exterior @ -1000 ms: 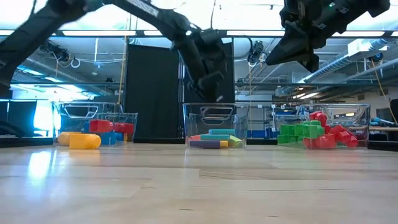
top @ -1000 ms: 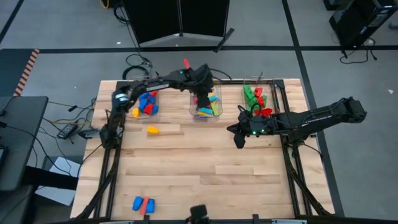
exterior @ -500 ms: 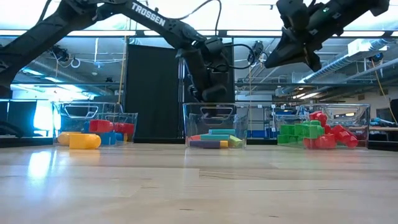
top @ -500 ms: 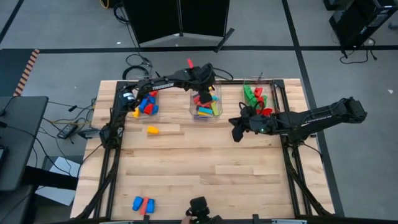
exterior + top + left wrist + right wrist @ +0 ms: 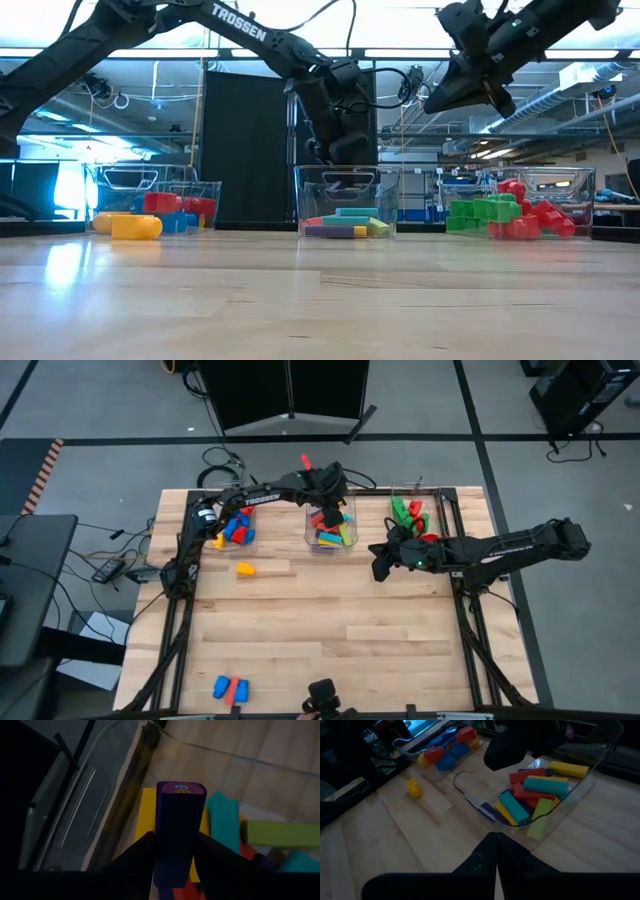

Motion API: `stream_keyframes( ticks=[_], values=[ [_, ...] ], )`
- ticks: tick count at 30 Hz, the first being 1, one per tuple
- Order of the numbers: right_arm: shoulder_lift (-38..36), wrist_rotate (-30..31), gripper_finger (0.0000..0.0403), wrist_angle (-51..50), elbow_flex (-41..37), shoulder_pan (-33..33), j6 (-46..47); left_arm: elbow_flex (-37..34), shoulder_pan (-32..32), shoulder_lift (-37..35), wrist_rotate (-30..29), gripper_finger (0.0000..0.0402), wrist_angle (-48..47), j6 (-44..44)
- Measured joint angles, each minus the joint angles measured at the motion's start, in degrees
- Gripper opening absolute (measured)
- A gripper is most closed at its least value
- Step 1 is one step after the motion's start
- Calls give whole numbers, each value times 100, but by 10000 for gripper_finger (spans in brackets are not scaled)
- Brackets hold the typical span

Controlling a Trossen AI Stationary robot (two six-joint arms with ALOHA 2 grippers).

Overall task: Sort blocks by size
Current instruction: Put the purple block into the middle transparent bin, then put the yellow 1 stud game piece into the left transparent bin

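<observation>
The wooden bench is carrying three clear bins along its far edge: a left bin, a middle bin and a right bin. A yellow block is lying alone near the left bin. Two blue blocks and a red block are sitting side by side at the near left corner.

You have even, bright overhead light on the table, ceiling glare in the low view, and both wrist views dim and murky.

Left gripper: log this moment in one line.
left gripper: shut on purple block | over middle bin | right gripper: shut, empty, waiting right of bin
</observation>
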Motion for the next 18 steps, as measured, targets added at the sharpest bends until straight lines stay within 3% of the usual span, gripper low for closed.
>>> stream_keyframes(
  ticks=[9,18],
  values=[
    [0,-46,20,0,0,-23,-1,-2,35,0,-2,177,-151,-613],
    [0,-245,20,0,0,-23,0,-2,31,0,-7,229,380,-344]
  ],
)
